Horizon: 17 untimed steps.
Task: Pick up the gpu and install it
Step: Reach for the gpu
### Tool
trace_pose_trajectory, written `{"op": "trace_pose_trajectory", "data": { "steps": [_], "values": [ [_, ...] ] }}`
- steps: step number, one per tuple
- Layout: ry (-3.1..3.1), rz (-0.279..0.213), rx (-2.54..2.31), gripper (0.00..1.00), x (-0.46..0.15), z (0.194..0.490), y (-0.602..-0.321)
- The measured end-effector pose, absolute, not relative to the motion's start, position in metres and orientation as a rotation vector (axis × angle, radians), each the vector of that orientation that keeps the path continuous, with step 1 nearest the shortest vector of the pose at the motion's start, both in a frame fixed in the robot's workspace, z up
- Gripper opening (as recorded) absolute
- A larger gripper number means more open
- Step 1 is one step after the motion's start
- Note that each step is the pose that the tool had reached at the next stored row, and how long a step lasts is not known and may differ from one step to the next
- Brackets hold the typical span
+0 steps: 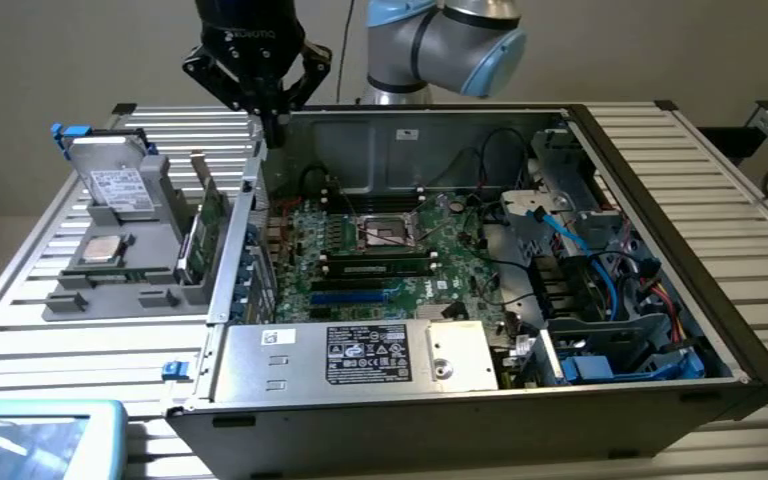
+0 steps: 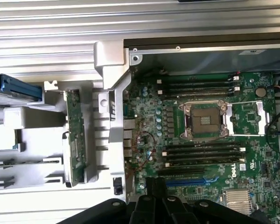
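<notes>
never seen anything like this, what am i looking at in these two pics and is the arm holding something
This is a robot arm with a black gripper on its end. One picture comes from a camera standing off the arm. The other comes from a camera on the wrist, looking down past the gripper.

On the slatted metal table lies an open computer case with its green motherboard exposed. Beside it, on the exterior view's left, a grey holder keeps spare parts. Among them are a silver hard drive and the gpu, a thin green card standing on its edge.

The gripper hangs above the case wall next to the holder, shut and holding nothing. The gpu sits in the holder, not yet installed.
</notes>
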<state>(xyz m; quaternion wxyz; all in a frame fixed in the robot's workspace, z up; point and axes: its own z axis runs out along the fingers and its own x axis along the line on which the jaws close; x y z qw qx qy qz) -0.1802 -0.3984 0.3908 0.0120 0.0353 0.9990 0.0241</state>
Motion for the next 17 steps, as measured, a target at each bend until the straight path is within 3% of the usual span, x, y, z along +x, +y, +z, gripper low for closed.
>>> {"op": "trace_pose_trajectory", "data": {
  "steps": [17],
  "values": [
    [3.115,0.075,0.11,0.12,-0.257,0.384,-0.398]
  ]
}}
